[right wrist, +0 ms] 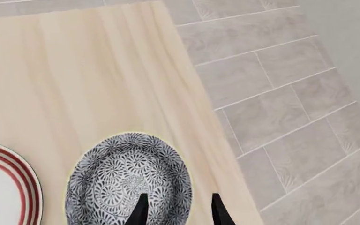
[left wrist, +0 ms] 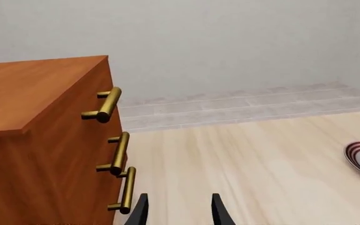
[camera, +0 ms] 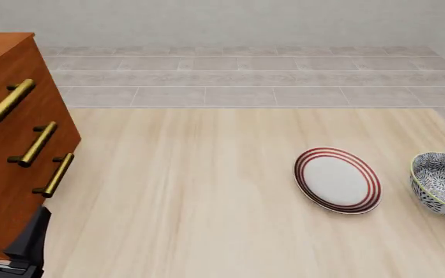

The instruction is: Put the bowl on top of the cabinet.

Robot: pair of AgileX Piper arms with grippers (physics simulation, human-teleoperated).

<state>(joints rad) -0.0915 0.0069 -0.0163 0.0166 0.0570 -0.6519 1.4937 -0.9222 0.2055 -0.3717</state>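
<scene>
Black fingertips of the right gripper [right wrist: 176,209] stand apart with nothing between them, hanging over the bowl [right wrist: 129,182], which sits on the pale wooden table [right wrist: 92,75] directly under them near the table's edge; in the front view the bowl [camera: 442,184] is at the far right and the arm itself is out of frame. Just beside the bowl lies a white plate with red rings [camera: 337,180], close to it but apart. Well away across the table, the left gripper [left wrist: 176,209] also has its fingers spread and empty, low in front of the cabinet [camera: 10,139]. That reddish-brown cabinet stands beside the left gripper, its three brass handles [left wrist: 105,105] facing the open tabletop, its top bare.
</scene>
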